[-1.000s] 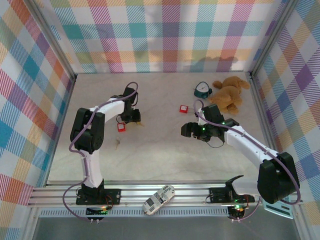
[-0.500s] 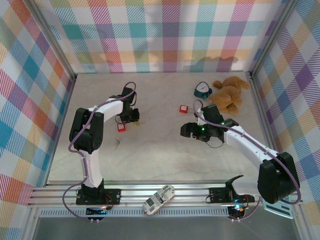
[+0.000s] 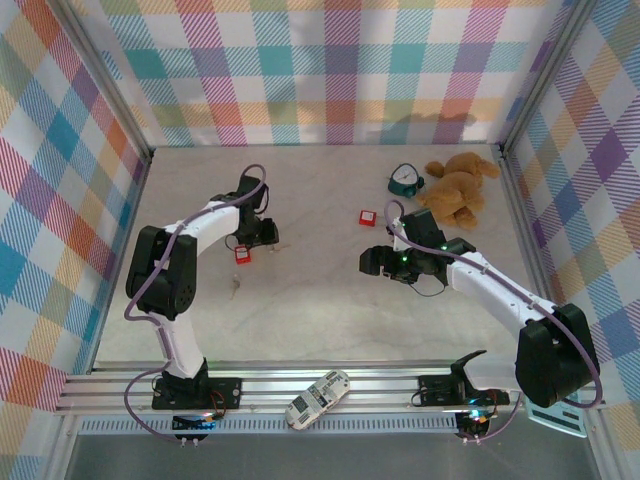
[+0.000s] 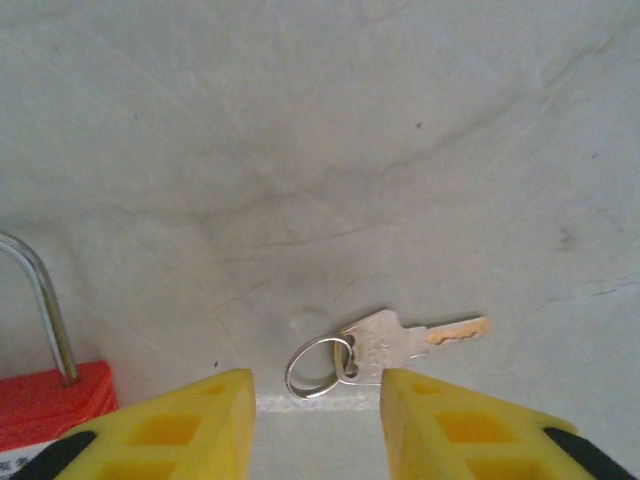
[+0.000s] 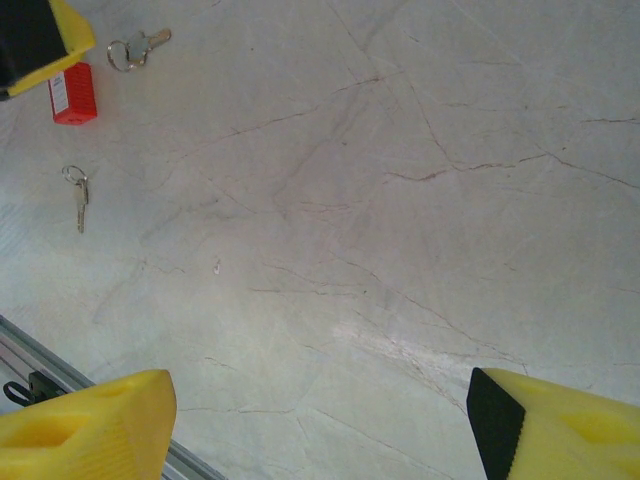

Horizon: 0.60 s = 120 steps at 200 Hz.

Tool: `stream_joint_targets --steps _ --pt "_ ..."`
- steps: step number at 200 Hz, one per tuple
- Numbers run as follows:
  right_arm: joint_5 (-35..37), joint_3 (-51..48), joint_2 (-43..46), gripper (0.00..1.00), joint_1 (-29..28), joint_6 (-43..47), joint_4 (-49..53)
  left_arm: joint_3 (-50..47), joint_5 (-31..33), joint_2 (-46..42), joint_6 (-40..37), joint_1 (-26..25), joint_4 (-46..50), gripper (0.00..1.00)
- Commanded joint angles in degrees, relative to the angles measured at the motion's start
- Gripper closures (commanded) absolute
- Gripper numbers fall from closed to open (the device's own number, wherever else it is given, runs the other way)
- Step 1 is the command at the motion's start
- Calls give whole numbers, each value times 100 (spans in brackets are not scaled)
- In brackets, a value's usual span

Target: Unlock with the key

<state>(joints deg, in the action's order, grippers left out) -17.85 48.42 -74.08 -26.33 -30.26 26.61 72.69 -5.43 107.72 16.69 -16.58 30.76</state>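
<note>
The key [image 4: 385,345] lies flat on the worktop [image 4: 300,150], low and centre in the left wrist frame. Its ring [image 4: 318,365] points into the gap of my left pincer [image 4: 315,405], which stands released with nothing gripped. The red padlock [image 4: 50,405] sits in the lower left corner, just beside the finger [image 4: 190,420] on that side. In the right wrist frame a second key [image 5: 79,200] lies at the left edge, and my right pincer [image 5: 320,430] hangs wide and empty over bare worktop.

As I judge it, the risk is in the pick-up. A flat key gives the fingers little to bite, so closing here could catch only the ring and leave the blade dangling. It could also skid the key away, or knock the padlock askew.
</note>
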Motion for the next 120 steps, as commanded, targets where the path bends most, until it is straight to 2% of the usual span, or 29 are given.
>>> stream_joint_targets --steps 1,61,120 --pt "-22 -51 23 23 -60 -24 -15 -321 -386 -77 52 57 -393 61" --pt "37 -108 46 24 -70 -40 17 -478 -395 149 54 120 -681 64" --pt "18 -40 -130 24 -140 -82 -42 -671 -445 136 163 149 -1021 74"
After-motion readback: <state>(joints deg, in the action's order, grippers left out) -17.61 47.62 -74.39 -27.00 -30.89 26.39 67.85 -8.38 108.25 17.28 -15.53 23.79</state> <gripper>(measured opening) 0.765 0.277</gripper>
